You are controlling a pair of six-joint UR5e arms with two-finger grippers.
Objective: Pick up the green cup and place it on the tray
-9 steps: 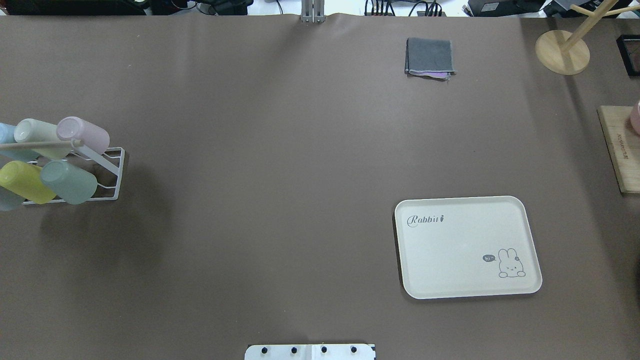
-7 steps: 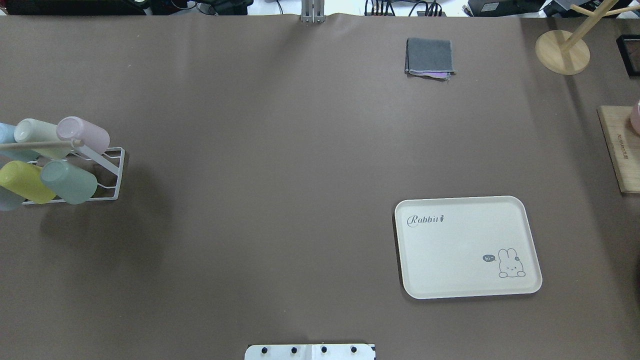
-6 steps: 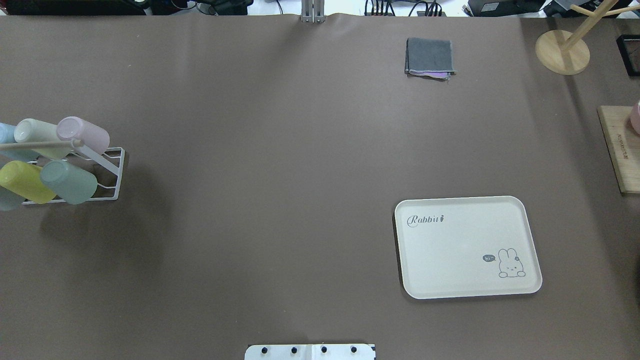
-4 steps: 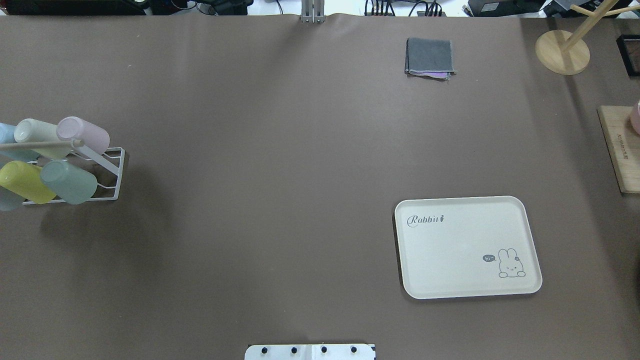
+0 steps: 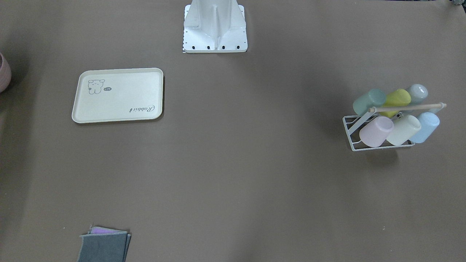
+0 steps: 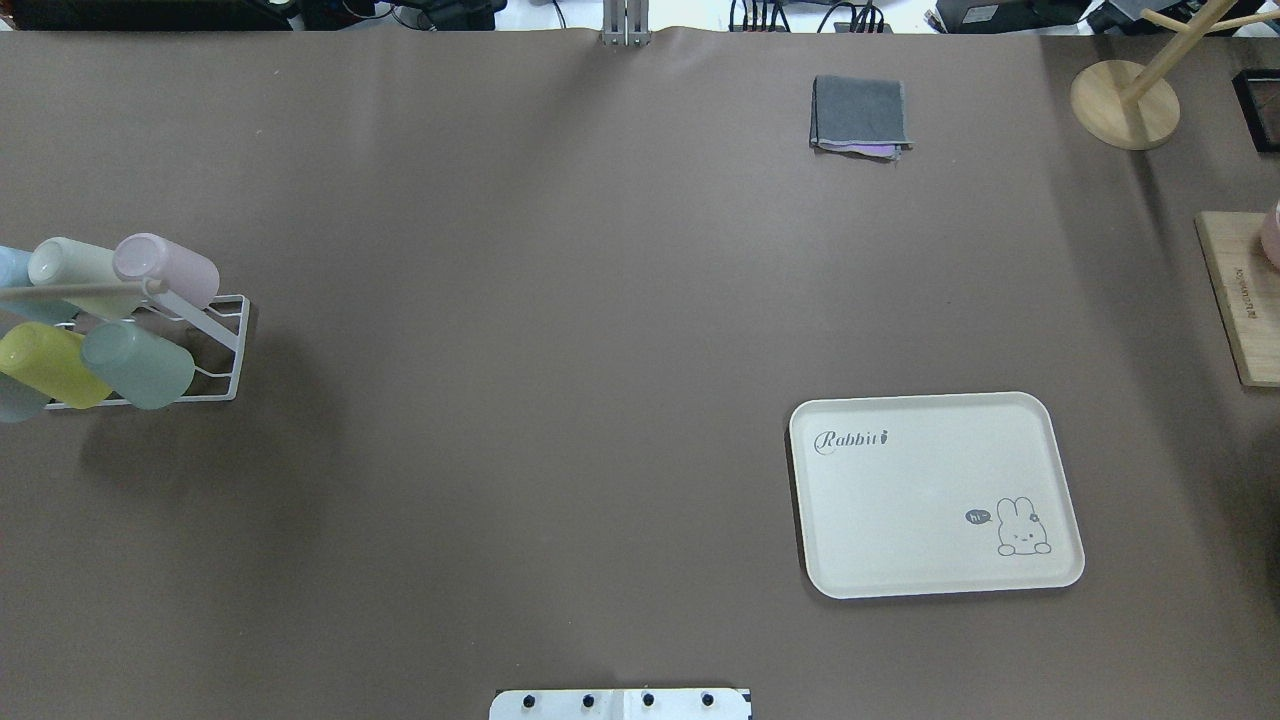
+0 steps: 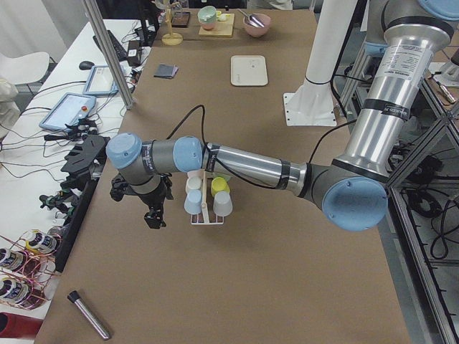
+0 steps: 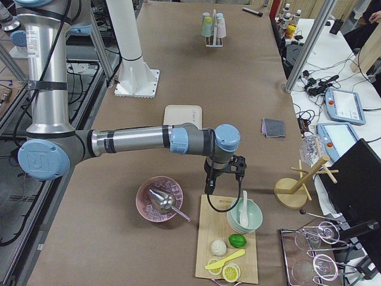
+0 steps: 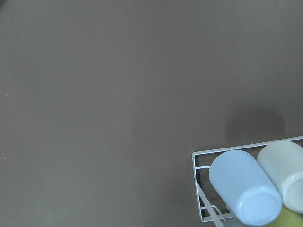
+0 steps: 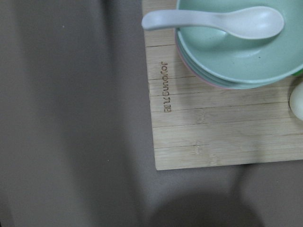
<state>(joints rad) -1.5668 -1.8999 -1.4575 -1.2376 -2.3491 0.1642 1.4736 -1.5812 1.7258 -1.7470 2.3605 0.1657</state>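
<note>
Subject: green cup [image 6: 138,364], pale mint, seated tilted on a white wire rack [image 6: 240,350] at my left end of the table [image 6: 550,300]. It occupies the rack's end nearest the table's middle, in the row closer to my base, just beside a yellow-green cup [image 6: 45,362]. A pink cup [image 6: 170,266] and a cream cup [image 6: 75,262] sit in the row behind it, and a wooden rod [image 6: 70,290] runs along the top between the two rows.

Tray [image 6: 935,495]: cream, flat on the table on my right half, well apart from the rack and the cup, with its printed side up.

My left gripper [image 7: 153,215] hangs pointing down over the table near the rack and touches no cup. I cannot tell whether its fingers are spread or pressed together. My left wrist camera sees bare table and a corner of the rack with a blue cup [image 9: 246,187].

My right gripper [image 8: 209,188] hangs at the far right end, over the edge of a wooden board [image 10: 213,132] that carries a green bowl [image 10: 241,52] and a white spoon [image 10: 213,21]. Its finger state cannot be determined either.

A folded grey cloth [image 6: 860,112] lies at the table's far edge.
</note>
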